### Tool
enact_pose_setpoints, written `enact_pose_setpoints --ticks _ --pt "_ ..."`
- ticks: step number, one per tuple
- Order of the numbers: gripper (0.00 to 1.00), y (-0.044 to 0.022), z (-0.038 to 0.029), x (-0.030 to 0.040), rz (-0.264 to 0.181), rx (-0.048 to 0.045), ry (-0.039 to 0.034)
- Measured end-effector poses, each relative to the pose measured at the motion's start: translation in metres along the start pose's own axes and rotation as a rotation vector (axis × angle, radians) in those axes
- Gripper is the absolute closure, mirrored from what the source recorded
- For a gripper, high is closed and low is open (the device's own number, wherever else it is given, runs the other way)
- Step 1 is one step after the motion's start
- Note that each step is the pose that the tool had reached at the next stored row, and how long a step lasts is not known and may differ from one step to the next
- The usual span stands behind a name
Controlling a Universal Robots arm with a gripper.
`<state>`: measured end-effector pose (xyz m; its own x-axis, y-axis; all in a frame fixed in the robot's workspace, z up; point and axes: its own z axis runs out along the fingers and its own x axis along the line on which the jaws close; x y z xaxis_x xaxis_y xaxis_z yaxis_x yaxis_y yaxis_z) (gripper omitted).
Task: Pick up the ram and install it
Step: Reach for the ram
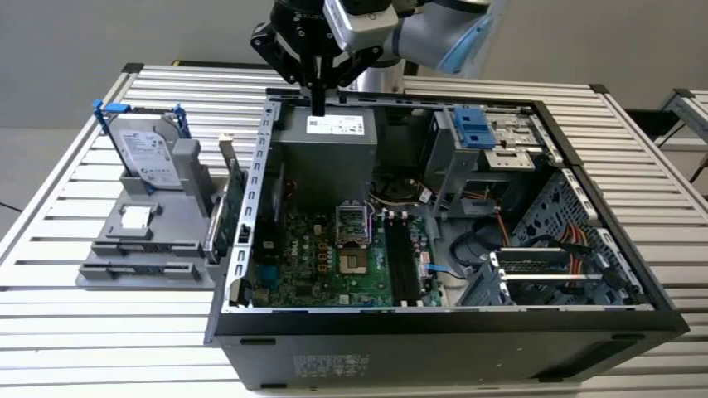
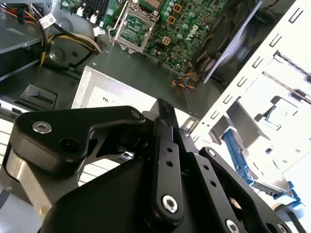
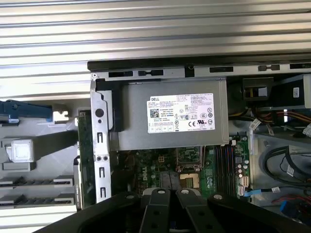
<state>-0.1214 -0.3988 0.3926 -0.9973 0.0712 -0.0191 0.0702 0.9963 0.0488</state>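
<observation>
My gripper (image 1: 318, 109) hangs over the back edge of the open computer case (image 1: 443, 319), just above the grey power supply (image 1: 327, 153). Its two black fingers are pressed together and I see nothing between them; the gripper (image 3: 171, 193) points down at the power supply. The black memory slots (image 1: 404, 257) run beside the processor socket (image 1: 351, 224), and the first wrist view shows the memory slots (image 3: 223, 167) too. The ram is hidden; I cannot pick it out among the boards.
A grey stand (image 1: 144, 269) at the exterior view's left holds a silver hard drive with blue rails (image 1: 144, 149). A green card (image 1: 219, 220) stands on edge against the case wall. Cables and a drive cage (image 1: 487, 137) crowd the case's far side. The table is slatted metal.
</observation>
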Motion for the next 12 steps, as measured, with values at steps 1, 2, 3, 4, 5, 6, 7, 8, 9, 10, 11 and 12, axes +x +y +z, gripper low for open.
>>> enact_pose_setpoints --ticks 1,2,3,4,5,6,7,8,9,10,11,12 --pt "1.0 -0.0001 -0.0001 0.001 0.0 0.0001 0.0" --pt "1.0 -0.0002 -0.0002 0.0027 0.0 0.0003 0.0002" --pt "1.0 -0.0003 -0.0002 0.0042 0.0 0.0001 0.0001" --pt "1.0 -0.0004 -0.0001 0.0052 0.0 0.0 0.0" --pt "1.0 -0.0004 -0.0002 0.006 0.0 -0.0001 0.0001" --pt "1.0 -0.0005 -0.0002 0.0066 0.0 -0.0001 0.0001" --pt "1.0 -0.0005 -0.0002 0.0072 0.0 -0.0001 0.0001" --pt "1.0 -0.0006 -0.0002 0.008 0.0 -0.0001 0.0001" --pt "1.0 -0.0006 -0.0002 0.0087 0.0 -0.0002 0.0001" --pt "1.0 -0.0007 -0.0002 0.0097 0.0 -0.0002 0.0001" --pt "1.0 -0.0008 -0.0003 0.011 0.0 -0.0001 0.0002" --pt "1.0 -0.0009 -0.0004 0.0125 0.0 -0.0001 0.0001"
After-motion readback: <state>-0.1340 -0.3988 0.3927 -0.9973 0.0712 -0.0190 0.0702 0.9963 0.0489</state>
